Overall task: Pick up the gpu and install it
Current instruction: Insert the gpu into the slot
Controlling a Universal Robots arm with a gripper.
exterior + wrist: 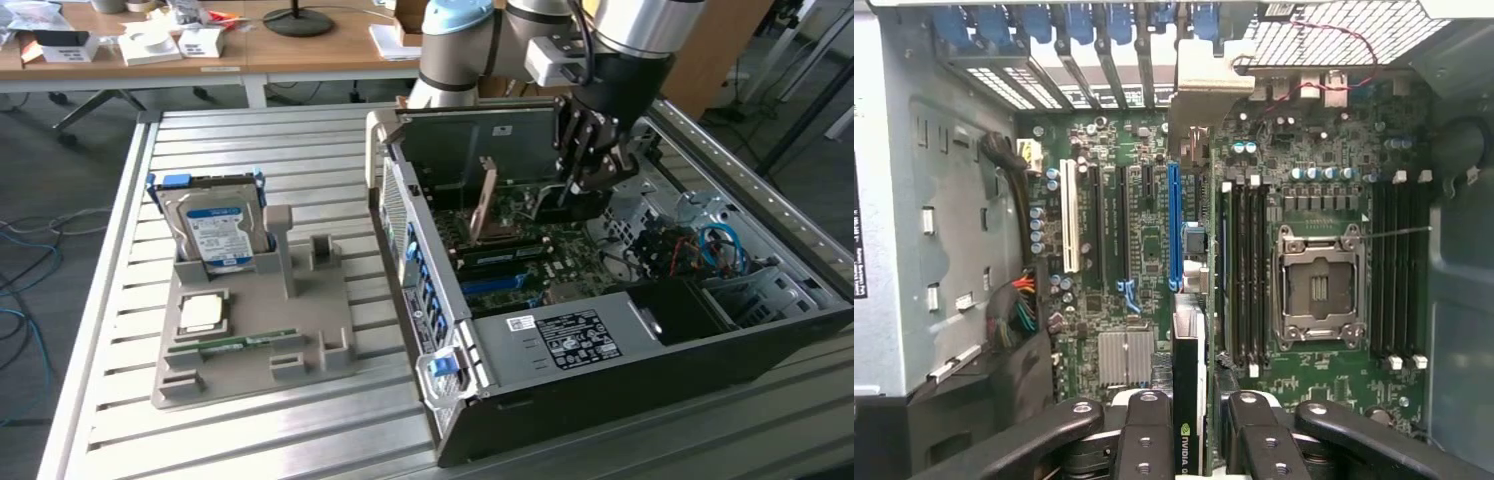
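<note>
My gripper (587,188) is lowered into the open computer case (667,330), over the motherboard (1134,260). In the wrist view its black fingers (1144,430) flank the gpu (1189,390), which is seen edge-on with a green logo on its dark edge. The jaws are shut on the card. It runs from the fingers toward its pale metal end piece (1204,90) at the case's rear slots, lying close alongside the long blue slot (1174,225). In the exterior view the gpu's end piece shows as a tan-brown strip standing upright inside the case. Whether it is seated cannot be told.
On the exterior view's left, a grey holder (254,330) on the slatted table carries a blue-labelled hard drive (214,225), a square processor (200,313) and a green memory stick (247,342). Inside the case are an empty processor socket (1319,285), memory slots (1244,270) and cable bundles (701,250).
</note>
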